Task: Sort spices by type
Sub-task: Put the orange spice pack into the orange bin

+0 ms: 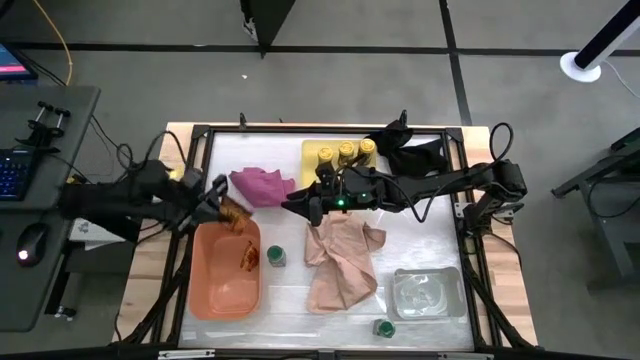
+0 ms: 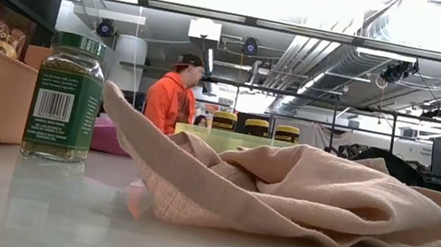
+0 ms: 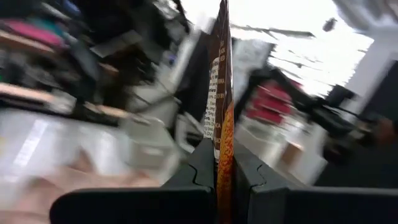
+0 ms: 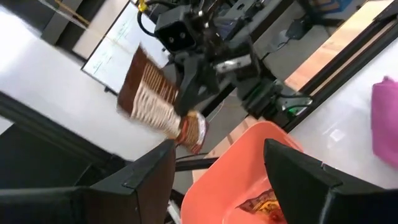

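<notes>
My left gripper is shut on a flat brown-orange packet above the far end of the orange tray; the right wrist view shows that packet in the air. A second packet lies in the tray. My right gripper hovers open between the pink cloth and the tan cloth, pointing at the tray. Three yellow-lidded jars stand in the yellow tray. One green-lidded jar stands upright beside the orange tray, another near the table's near edge. My left gripper pinches the packet between its two fingers at its orange end. The packet stands edge-on out of the fingers, brown end farthest from them. It is lifted clear, tilted, over the orange tray's far end.
A clear tray sits at the near right, and a black cloth lies by the yellow tray. The tan cloth is bunched mid-table. Bare tabletop shows along the near edge. A person in an orange top stands in the room beyond.
</notes>
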`<action>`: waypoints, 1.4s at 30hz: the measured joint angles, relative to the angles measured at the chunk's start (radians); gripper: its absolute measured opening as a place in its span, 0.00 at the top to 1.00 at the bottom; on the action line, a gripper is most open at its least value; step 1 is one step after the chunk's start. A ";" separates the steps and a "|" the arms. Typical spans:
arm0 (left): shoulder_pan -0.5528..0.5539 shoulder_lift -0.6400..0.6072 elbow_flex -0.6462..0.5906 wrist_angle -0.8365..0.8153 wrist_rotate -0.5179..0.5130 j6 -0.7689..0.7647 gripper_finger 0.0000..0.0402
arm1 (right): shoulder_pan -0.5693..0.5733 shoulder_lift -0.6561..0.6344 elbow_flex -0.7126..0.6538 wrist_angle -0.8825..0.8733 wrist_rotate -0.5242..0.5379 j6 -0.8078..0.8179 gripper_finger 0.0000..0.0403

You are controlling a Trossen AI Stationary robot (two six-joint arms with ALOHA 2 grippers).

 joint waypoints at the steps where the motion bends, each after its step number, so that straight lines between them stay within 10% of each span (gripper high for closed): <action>1: -0.047 0.001 0.000 -0.008 -0.008 -0.012 1.00 | 0.000 0.000 0.000 0.000 -0.011 0.001 0.41; 11: -0.491 -0.077 0.000 -0.276 -0.354 -0.052 1.00 | 0.039 0.000 0.000 0.000 -0.040 0.085 0.41; 19: -0.649 -0.047 0.001 -0.498 -0.432 -0.024 1.00 | 0.091 0.001 0.000 0.000 0.066 0.049 0.41; 42: -0.794 -0.187 -0.256 -0.059 -0.519 -0.078 1.00 | 0.092 0.001 0.000 0.001 0.137 0.121 0.41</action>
